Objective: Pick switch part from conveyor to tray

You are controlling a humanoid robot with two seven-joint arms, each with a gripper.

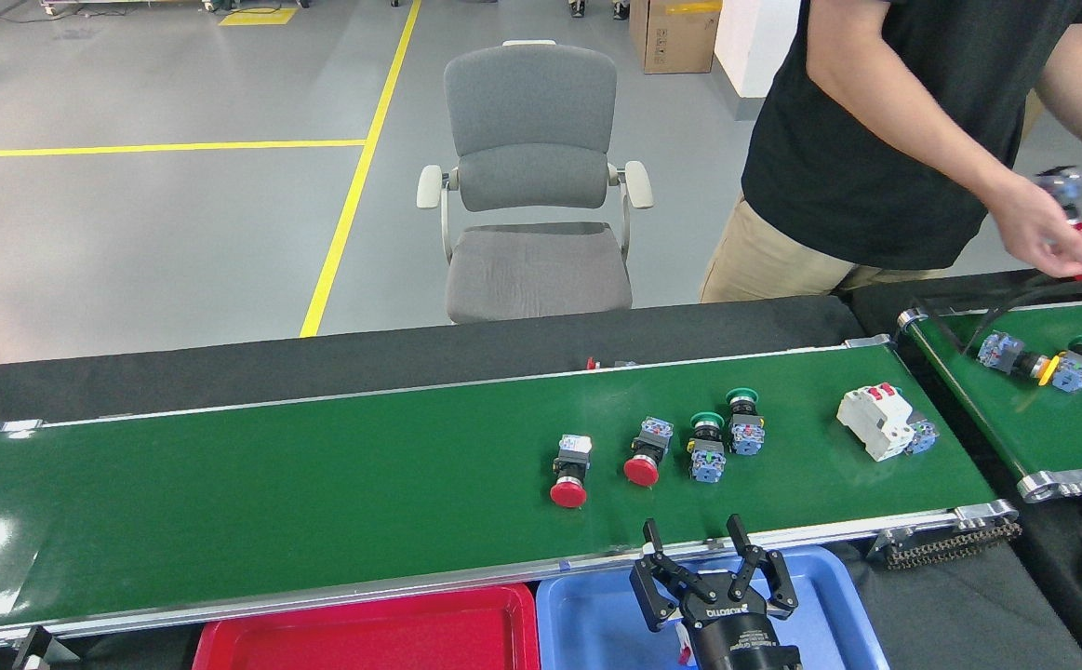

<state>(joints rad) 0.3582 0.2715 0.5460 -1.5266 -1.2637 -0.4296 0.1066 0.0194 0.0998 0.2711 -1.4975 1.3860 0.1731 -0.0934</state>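
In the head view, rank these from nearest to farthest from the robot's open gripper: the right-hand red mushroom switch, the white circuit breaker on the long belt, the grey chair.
From the gripper:
1. Red mushroom switch, just beyond it on the conveyor, slightly left.
2. White circuit breaker, farther right on the belt.
3. Grey chair, behind the belt.

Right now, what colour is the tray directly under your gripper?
Blue: the tray beneath the right gripper shows best in the head view.

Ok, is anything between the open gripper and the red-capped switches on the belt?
Nothing visible. The gripper is open at the conveyor's near rail, with bare belt between it and the closest red switch.
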